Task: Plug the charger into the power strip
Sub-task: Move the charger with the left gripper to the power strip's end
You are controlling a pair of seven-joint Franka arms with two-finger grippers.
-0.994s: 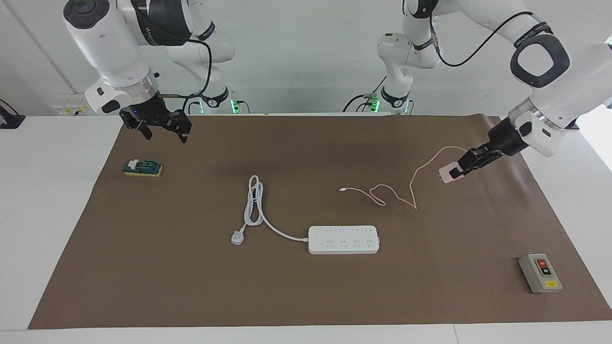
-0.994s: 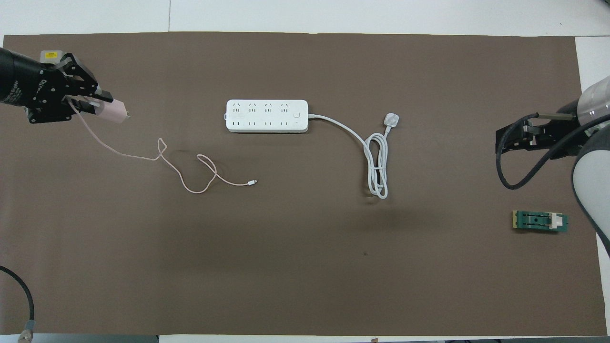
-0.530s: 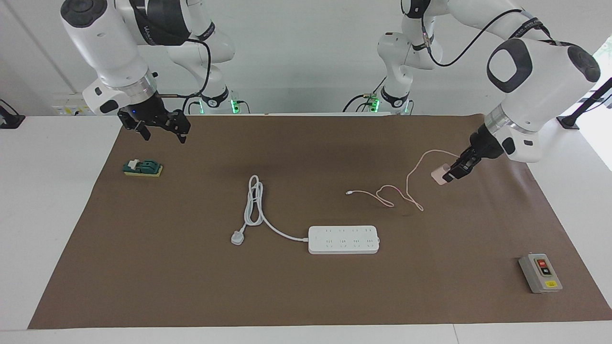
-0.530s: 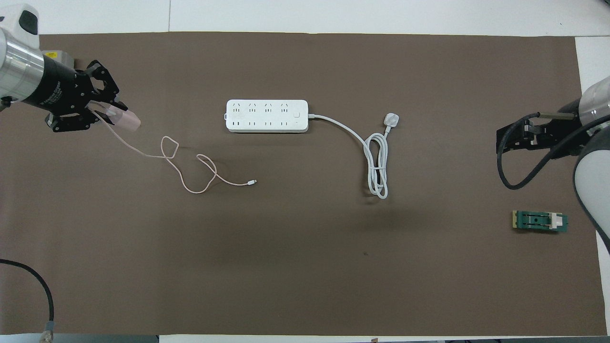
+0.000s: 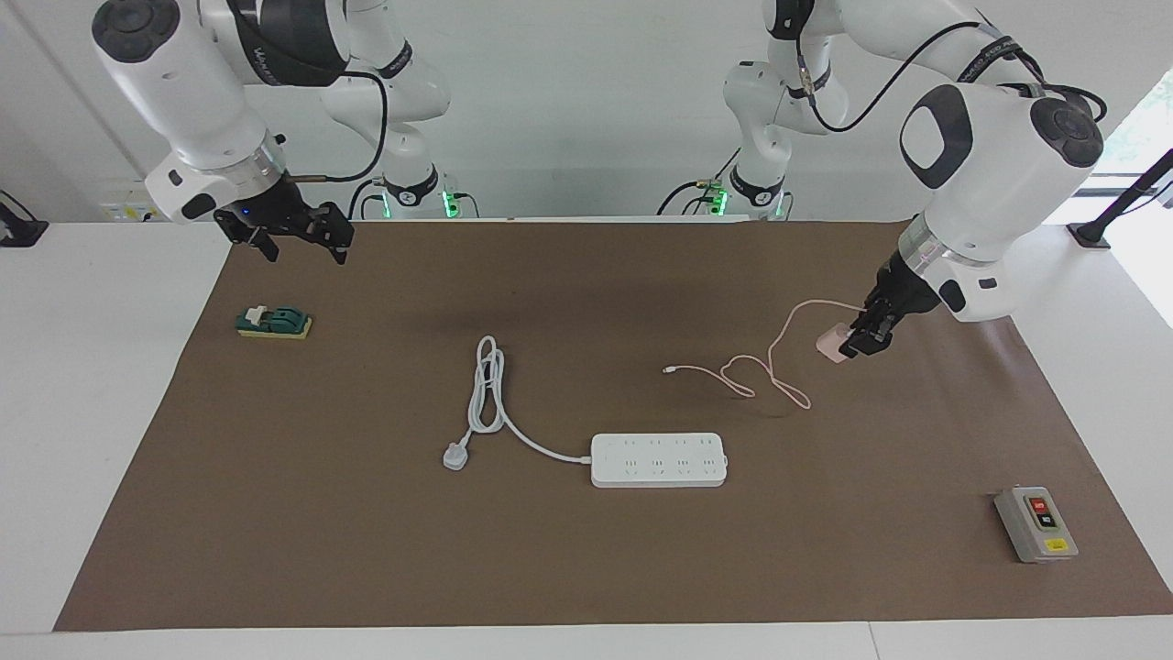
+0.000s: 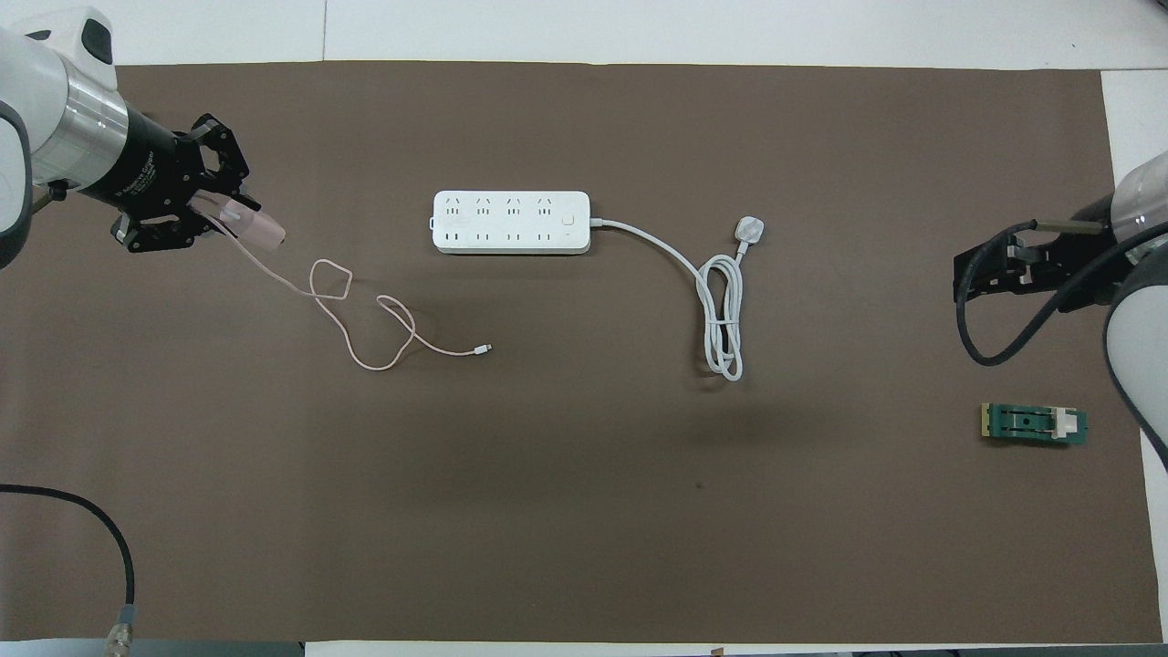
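Brown mat [image 5: 586,568] over most of the white table [image 5: 92,367], matte and paper-like, faintly creased, straight-edged, with a strip of table showing past each short edge.

Up over the mat near its short edge at the right arm's end: right gripper [image 5: 307,252], black, fingers spread wide, gripping nothing, moving. On the mat close to that same edge: small green block [image 5: 274,323], flat and oblong on a yellowish base, with a white piece on top.

Toward the mat's middle: thick white cord [image 5: 486,385], smooth and rubbery, folded into a long narrow loop, ending in a white plug [image 5: 455,456] that lies flat. Joined to it: power strip [image 5: 659,459], a long flat white plastic bar with rounded corners and two rows of sockets facing up, lying parallel to the long edges, somewhat closer to the long edge farther from the robots. Broad bare mat on every side of it.

Between the strip and the short edge at the left arm's end, raised over the mat: left gripper [image 5: 861,344], clenched on the charger [image 5: 832,343], a small pale-pink cube. Thin pink cable [image 5: 761,371] hanging from it to the mat, looped loosely, its white tip lying nearer to the robots than the strip, bare mat between them.

In the corner farthest from the robots at the left arm's end: grey box [image 5: 1035,523], with red and black buttons and a yellow label.
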